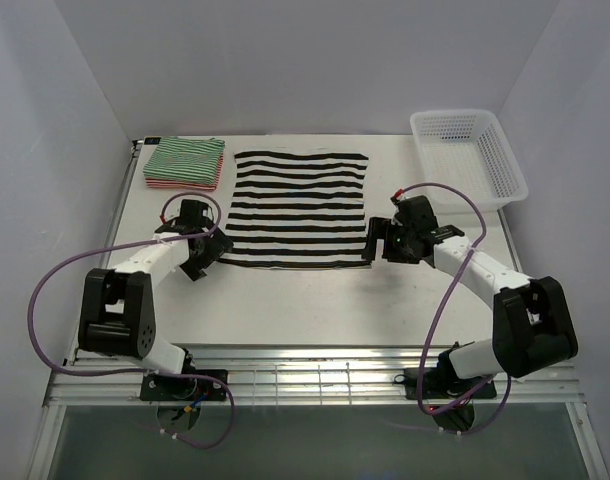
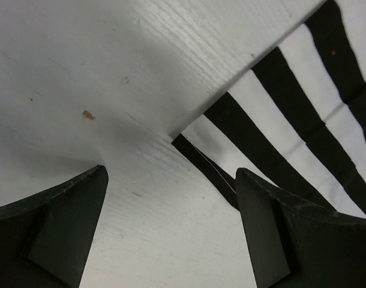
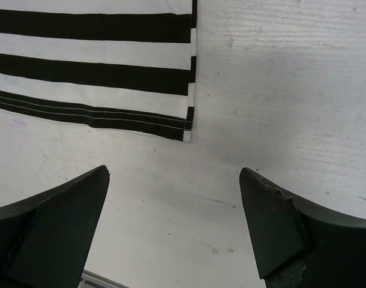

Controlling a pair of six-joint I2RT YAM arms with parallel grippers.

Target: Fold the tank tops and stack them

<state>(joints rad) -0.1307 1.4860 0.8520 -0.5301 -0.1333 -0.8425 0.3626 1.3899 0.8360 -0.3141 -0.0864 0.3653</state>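
I logged left gripper (image 2: 171, 170) and right gripper (image 3: 174, 170) both wide apart, holding nothing, each at a near corner of the black-and-white top (image 1: 300, 208), which lay flat on the table (image 1: 285, 310).

The white tabletop (image 1: 285, 310) carries three things. The black-and-white tank top (image 1: 299, 208) lies spread flat at the centre of the frame. At upper left sits a folded pile, the green-and-white tank top (image 1: 188, 158) over the red-and-white tank top (image 1: 180, 185). A white lattice basket (image 1: 509, 155) stands at upper right, well apart from both.
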